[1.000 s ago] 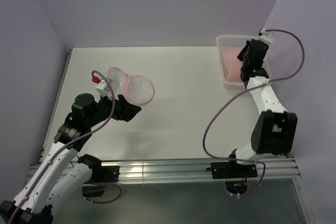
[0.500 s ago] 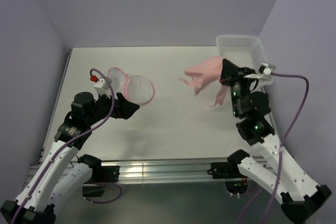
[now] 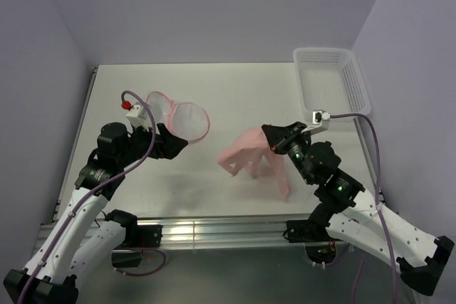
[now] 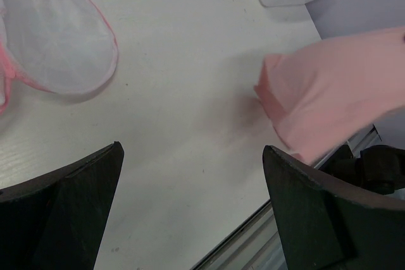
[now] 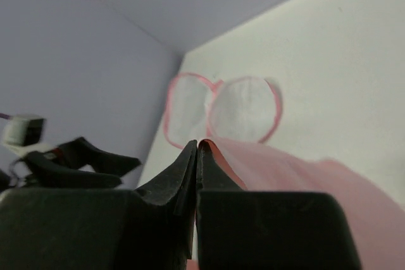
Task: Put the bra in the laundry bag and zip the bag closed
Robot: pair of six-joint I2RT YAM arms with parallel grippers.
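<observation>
In the clenched right tool (image 5: 197,148), the bra (image 3: 246,154) is dangling, not bagged yet. Just ahead of the wide-open left tool (image 4: 191,155), the laundry bag (image 3: 189,120) is lying unzipped.

The left arm (image 3: 85,197) rises from the near left corner, bends at the elbow and carries the left hand (image 3: 178,146) pointing right, well above the counter (image 3: 235,97). Its two fingers (image 4: 63,219) stand wide apart, with nothing between them in the wrist view. The right arm (image 3: 356,211) reaches from the near right corner toward the middle, forearm sloping down, the right hand (image 3: 271,135) aimed left. Its fingers (image 5: 180,169) are pressed together at the tips, pinching an edge of the bra (image 3: 249,156).
</observation>
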